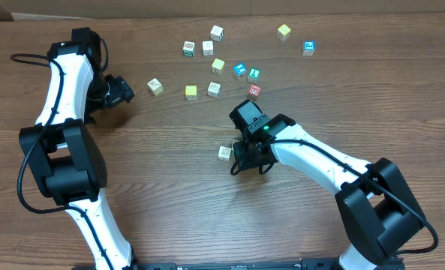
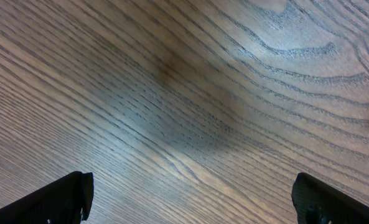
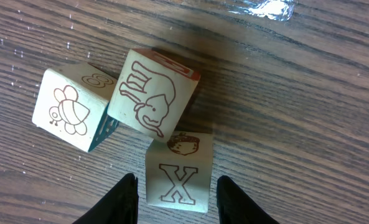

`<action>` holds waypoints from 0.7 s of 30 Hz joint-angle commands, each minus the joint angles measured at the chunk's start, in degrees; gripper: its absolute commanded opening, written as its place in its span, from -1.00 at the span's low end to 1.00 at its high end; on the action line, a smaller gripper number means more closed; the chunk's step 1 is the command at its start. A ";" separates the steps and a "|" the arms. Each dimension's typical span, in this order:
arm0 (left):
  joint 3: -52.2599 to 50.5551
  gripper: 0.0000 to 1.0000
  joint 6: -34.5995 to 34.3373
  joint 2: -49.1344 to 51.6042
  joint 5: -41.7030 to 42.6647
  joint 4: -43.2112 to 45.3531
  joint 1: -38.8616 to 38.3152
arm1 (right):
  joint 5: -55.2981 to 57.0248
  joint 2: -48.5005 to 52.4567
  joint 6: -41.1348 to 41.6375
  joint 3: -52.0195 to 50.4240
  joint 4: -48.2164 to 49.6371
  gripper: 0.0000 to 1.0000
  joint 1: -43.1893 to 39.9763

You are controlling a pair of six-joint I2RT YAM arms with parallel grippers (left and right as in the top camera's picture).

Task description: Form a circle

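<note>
Three cream picture cubes sit touching in a clump in the right wrist view: a bee cube [image 3: 69,111], a tilted elephant cube [image 3: 153,93] with a red-edged top, and an X cube [image 3: 179,177]. My right gripper [image 3: 177,182] is open and straddles the X cube, with a thin gap on each side. From overhead, the right gripper [image 1: 248,159] covers most of the clump and only one cream cube [image 1: 224,152] shows at its left. My left gripper [image 1: 123,91] is open wide over bare wood [image 2: 190,186], far from the cubes.
Several loose cubes lie scattered behind the right arm: a red-faced one [image 1: 254,91], blue-faced ones [image 1: 240,70] [image 1: 309,48], yellow ones [image 1: 190,92] [image 1: 284,31] and a cream one [image 1: 155,86] near the left gripper. Cardboard [image 1: 94,7] lines the far edge.
</note>
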 commanded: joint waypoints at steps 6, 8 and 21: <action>-0.22 0.99 -1.18 0.72 0.09 0.02 -0.37 | 0.37 0.17 0.31 -0.63 0.63 -0.21 0.17; -0.22 0.99 -1.18 0.72 0.09 0.02 -0.37 | 0.39 0.17 0.31 -0.63 0.72 -0.21 0.17; -0.22 0.99 -1.18 0.72 0.09 0.02 -0.37 | 0.35 0.17 0.85 -1.97 1.60 -0.21 0.17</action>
